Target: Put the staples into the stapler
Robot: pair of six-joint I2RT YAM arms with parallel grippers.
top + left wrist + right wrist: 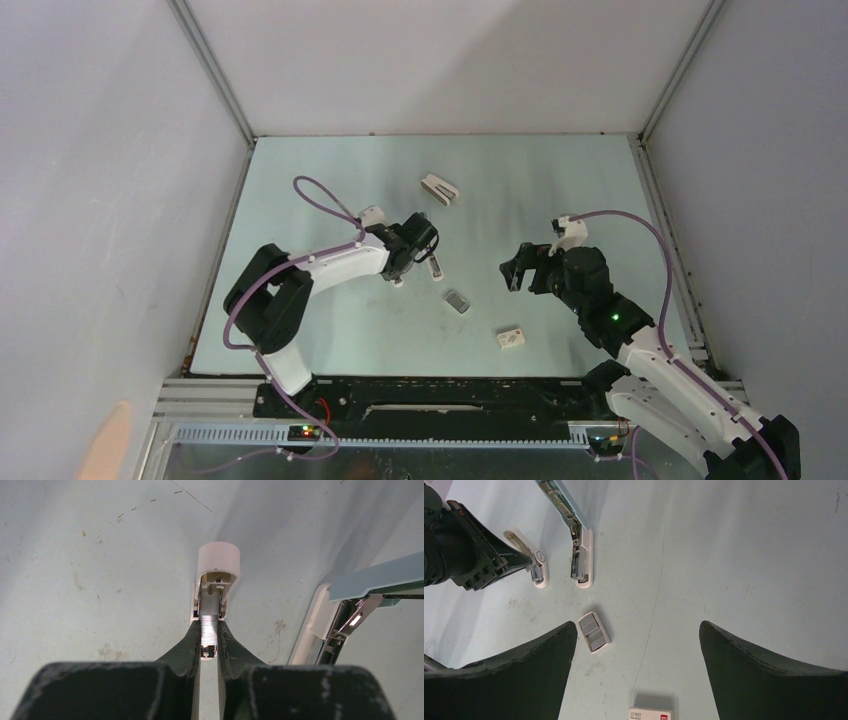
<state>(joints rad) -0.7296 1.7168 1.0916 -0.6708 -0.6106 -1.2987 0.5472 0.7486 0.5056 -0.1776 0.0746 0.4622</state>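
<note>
Staples (594, 632) lie flat on table (300, 200), between both arms | stapler (370, 580) lies open just beside left gripper (210, 625) | left fingers pinch thin silver strip (210, 636) | right gripper (638, 625) spread wide, holding nothing

The left arm (335, 265) is built of white shell links alternating with black joint housings. Its purple left cable (300, 183) loops out toward 12 o'clock and trails back to the base at 6 o'clock. The right arm (650, 370) has the same white-and-black build. Its purple right cable (655, 238) arches along the 3 o'clock side, and a green lamp (614, 318) glows on one black joint. A small white block is fitted at each wrist (372, 213) (570, 228).

The left gripper (209, 636) has matte black left fingers (185, 647), slim and tapered, with pale scuffs. The right gripper (638, 627) has black right fingers (524, 675), broad and curved.
</note>
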